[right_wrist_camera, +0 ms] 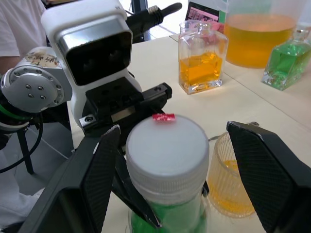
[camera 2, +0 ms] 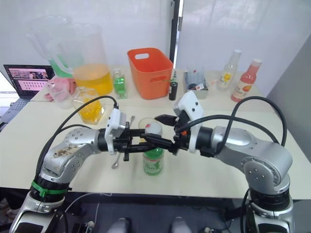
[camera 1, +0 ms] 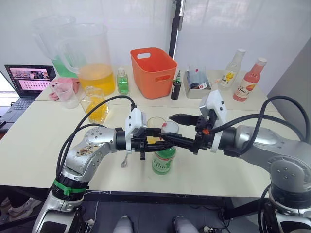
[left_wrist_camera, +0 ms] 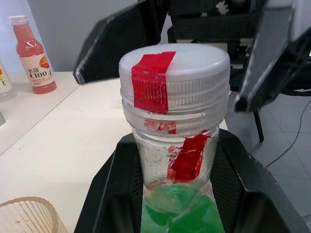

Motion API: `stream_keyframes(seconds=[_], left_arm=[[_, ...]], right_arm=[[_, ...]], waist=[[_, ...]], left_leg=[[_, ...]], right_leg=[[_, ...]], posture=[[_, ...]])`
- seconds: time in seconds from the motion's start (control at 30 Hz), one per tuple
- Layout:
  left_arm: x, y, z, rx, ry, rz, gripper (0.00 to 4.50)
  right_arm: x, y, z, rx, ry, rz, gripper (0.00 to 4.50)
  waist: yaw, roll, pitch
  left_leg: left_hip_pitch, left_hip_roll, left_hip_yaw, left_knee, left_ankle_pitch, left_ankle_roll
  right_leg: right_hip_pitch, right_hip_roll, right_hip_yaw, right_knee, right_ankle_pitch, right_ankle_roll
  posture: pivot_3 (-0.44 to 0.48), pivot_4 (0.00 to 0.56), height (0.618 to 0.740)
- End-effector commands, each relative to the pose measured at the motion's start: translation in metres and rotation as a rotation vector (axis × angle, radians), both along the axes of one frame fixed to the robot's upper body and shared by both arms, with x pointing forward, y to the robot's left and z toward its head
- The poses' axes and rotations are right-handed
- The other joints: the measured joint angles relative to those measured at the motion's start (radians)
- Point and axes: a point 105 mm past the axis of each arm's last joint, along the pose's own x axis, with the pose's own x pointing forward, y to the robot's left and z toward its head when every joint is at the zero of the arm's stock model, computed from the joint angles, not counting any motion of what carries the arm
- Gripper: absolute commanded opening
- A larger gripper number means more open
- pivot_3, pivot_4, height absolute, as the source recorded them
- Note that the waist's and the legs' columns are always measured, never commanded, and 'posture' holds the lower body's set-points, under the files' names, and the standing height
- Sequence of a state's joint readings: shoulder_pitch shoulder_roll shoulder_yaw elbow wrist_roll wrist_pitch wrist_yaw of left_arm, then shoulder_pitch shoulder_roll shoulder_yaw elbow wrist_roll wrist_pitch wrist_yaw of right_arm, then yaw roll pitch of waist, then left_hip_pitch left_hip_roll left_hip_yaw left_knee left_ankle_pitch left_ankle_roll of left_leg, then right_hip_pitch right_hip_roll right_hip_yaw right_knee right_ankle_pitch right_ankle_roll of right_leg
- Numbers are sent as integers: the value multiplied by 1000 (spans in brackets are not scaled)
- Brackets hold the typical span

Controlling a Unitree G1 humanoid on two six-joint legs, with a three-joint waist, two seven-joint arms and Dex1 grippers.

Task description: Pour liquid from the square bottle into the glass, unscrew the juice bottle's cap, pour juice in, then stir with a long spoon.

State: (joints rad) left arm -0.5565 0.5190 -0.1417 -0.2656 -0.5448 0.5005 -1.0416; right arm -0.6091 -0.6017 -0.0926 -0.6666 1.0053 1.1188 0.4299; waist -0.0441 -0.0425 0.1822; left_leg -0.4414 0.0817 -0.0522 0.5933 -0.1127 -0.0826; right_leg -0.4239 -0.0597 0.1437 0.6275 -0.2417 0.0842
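Observation:
The juice bottle (camera 1: 164,160), clear with green liquid, stands near the table's front edge. Its white cap (left_wrist_camera: 175,73) has a strip of red tape. My left gripper (camera 1: 162,141) is shut on the bottle's neck, just below the cap. My right gripper (right_wrist_camera: 167,162) is open, one finger on each side of the cap, neither clearly pressing it. Just behind the bottle is the ribbed glass (right_wrist_camera: 228,179) with a little orange liquid in it. The square bottle (camera 1: 95,104), part full of orange liquid, stands farther back on the left. The long spoon (camera 1: 124,163) lies under my left forearm.
At the back stand an orange basket (camera 1: 153,70), a big pitcher of orange liquid (camera 1: 95,63), a small green bottle (camera 1: 122,81), a dark little bottle (camera 1: 176,90), a pink drink bottle (camera 1: 250,80) and a clear one (camera 1: 231,70). A laptop (camera 1: 26,82) sits far left.

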Motion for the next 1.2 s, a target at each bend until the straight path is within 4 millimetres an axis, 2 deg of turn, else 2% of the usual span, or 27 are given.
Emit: stream_keyframes(seconds=[0.03,0.1,0.2,0.23,0.43,0.57,0.77,0.97,1.2], left_arm=[[-1,-4,-5,22,6,-10,1449],[0,-4,-5,27,5,-8,1449],[0,-4,-6,34,4,-7,1449],[-1,-3,-7,35,4,-7,1449],[0,-3,-6,38,0,7,1449],[0,-2,-5,35,-7,22,1449],[1,0,-5,33,-12,44,1449],[-1,6,-5,30,-21,80,1449],[-5,8,-4,30,-25,96,1449]], right_arm=[[-6,0,10,22,-56,9,3466],[-7,1,10,30,-60,14,2920],[-8,2,12,41,-67,32,1872],[-9,3,12,43,-68,40,1678],[-12,6,11,1,-74,103,1678],[-18,11,2,-86,-45,251,1678],[-9,9,-3,-164,-44,389,1678],[-3,8,10,-205,-71,590,1678],[11,-5,7,-277,-79,756,1678]], waist=[[0,0,0],[1,0,0],[0,0,0],[0,0,0],[0,0,0],[0,0,0],[-1,0,0],[-3,0,0],[-3,0,0]], left_leg=[[0,0,0,0,0,0],[0,0,0,0,0,0],[0,0,0,0,0,0],[0,0,0,0,0,0],[0,0,0,0,0,0],[0,0,0,0,0,0],[0,0,0,0,0,0],[0,0,0,0,0,0],[0,0,0,-1,0,0]], right_leg=[[0,0,0,0,0,0],[0,0,0,0,0,0],[0,0,0,0,0,0],[0,0,0,0,0,0],[0,0,0,-1,0,0],[0,0,0,-1,0,0],[0,0,0,-2,0,0],[0,0,0,-1,0,0],[-1,0,0,-1,0,0]], posture=[[0,150,740],[0,150,740],[0,150,740],[0,150,740],[0,150,740],[0,150,740],[0,150,740],[0,150,740],[0,150,740]])
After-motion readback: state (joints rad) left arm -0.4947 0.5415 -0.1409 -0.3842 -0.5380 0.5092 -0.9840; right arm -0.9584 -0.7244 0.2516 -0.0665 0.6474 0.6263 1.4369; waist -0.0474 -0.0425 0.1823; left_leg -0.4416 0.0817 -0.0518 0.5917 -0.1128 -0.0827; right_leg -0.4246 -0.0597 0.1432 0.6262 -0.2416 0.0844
